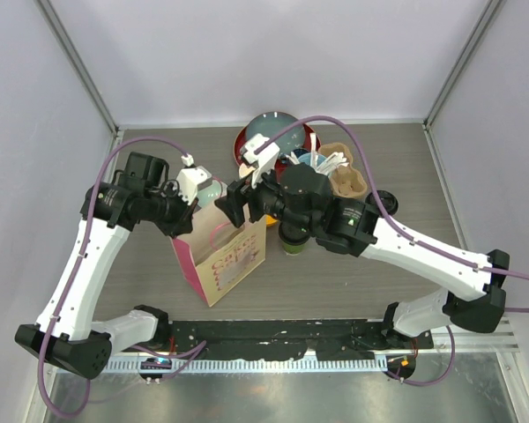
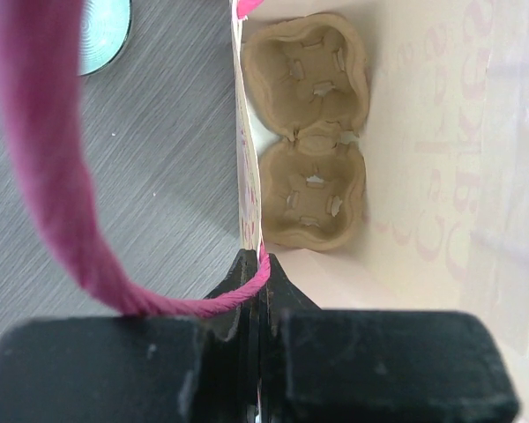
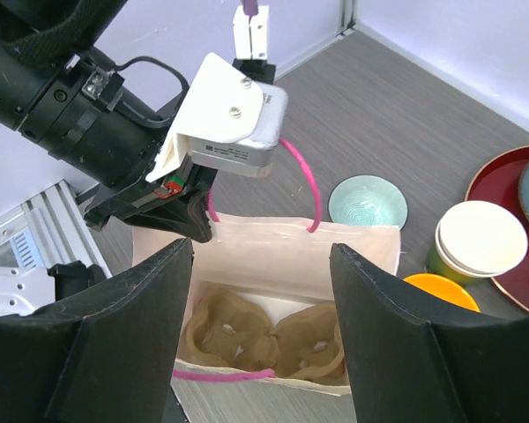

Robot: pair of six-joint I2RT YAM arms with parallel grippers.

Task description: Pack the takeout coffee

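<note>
Black fingers of the left gripper (image 2: 257, 269) are pinching shut on the top edge of the back wall of the paper bag (image 1: 234, 264), with the bag's pink rope handle (image 2: 44, 176) looping over them. Inside the bag, a pulp two-cup carrier (image 2: 309, 132) is lying flat on the bottom. The right gripper (image 3: 260, 251) is hovering just above the bag's mouth, jaws standing wide apart and gripping nothing. Just right of the bag, the dark green paper cup (image 3: 480, 240) is standing upright on the table (image 1: 388, 264), beside an orange dish (image 3: 441, 291).
</note>
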